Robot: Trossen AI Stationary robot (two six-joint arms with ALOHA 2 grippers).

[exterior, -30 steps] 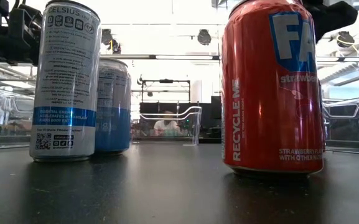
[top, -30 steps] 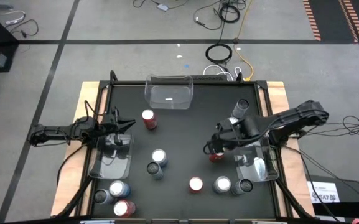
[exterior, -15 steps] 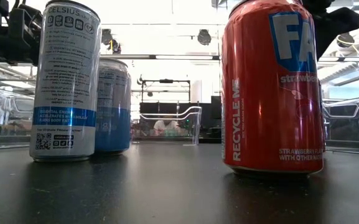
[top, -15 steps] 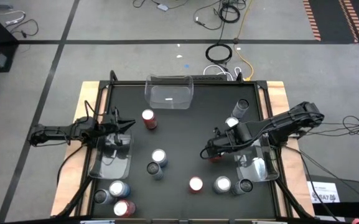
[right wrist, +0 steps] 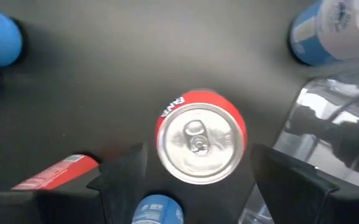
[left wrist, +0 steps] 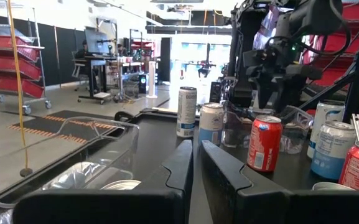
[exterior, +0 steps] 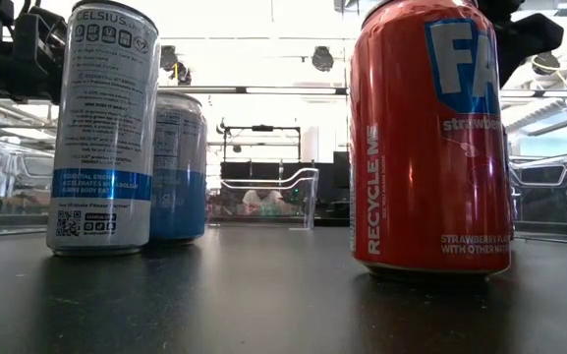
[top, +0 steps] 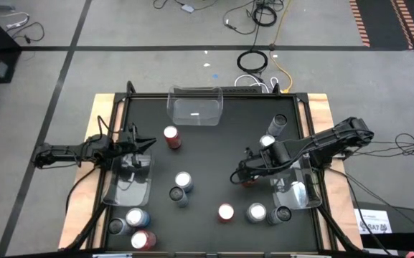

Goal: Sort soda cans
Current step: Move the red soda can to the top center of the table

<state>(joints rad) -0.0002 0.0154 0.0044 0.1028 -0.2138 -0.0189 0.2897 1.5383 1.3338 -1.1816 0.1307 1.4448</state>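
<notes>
Right gripper [right wrist: 195, 171] hangs right over 1 red can [right wrist: 200, 143], fingers wide open either side; left gripper [left wrist: 196, 163] is pinched closed by its bin [top: 129, 188].

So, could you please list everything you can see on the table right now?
Red soda cans: four; far left of centre, front middle, front-left corner, between the right gripper's fingers.
Other soda cans: eight, silver-blue or dark; two at centre, two front left, two front right, two far right.
Clear bins: three; far edge, left side, right side.
Table: one, black top.
Left gripper: shut, above the left bin.
Right gripper: open, down over a red can.
</notes>
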